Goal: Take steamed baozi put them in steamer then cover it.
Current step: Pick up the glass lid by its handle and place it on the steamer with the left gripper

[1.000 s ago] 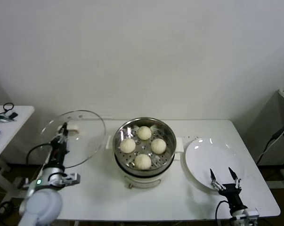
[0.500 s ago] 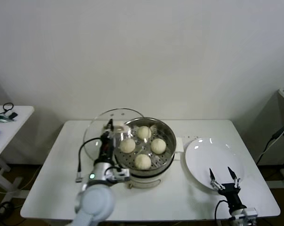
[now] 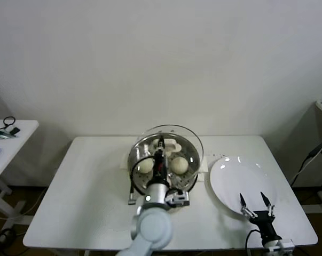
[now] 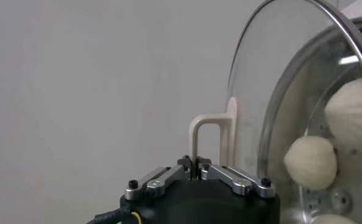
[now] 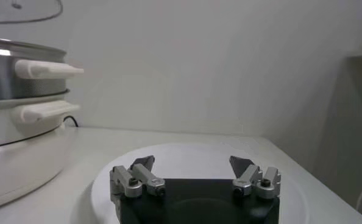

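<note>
Glass forms the one cover [image 3: 174,140], clear with a metal rim and a cream bar handle; it hangs tilted over the steamer [image 3: 191,169] at frame centre. The left gripper [image 3: 160,143] has its jaws pinched on that handle. One shiny steel steamer sits on a white pot base. Two baozi [image 3: 145,166] show in the head view, round and cream-white; the arm hides the rest. At lower right, the right gripper [image 3: 256,201] waits, jaws spread, over one white plate [image 3: 230,178].
</note>
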### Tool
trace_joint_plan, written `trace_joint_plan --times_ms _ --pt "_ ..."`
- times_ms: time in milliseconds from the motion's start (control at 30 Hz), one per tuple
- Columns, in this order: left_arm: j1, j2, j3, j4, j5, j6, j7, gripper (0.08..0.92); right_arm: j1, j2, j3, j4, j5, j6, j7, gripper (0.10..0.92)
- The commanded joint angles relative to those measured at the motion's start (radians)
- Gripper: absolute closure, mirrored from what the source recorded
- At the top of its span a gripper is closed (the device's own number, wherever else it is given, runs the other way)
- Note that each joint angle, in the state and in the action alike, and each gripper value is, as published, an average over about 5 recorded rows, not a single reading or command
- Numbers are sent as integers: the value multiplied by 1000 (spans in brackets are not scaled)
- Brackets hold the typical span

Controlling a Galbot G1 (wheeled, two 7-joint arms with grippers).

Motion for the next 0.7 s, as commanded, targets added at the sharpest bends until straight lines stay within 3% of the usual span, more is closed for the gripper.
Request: trace_joint_plan --times_ms 33,700 --pt "-13 -65 55 106 62 18 -12 862 1 -3 1 -8 15 20 2 203" --pt "6 -15 0 129 54 9 -54 862 -10 4 8 -5 20 39 9 203"
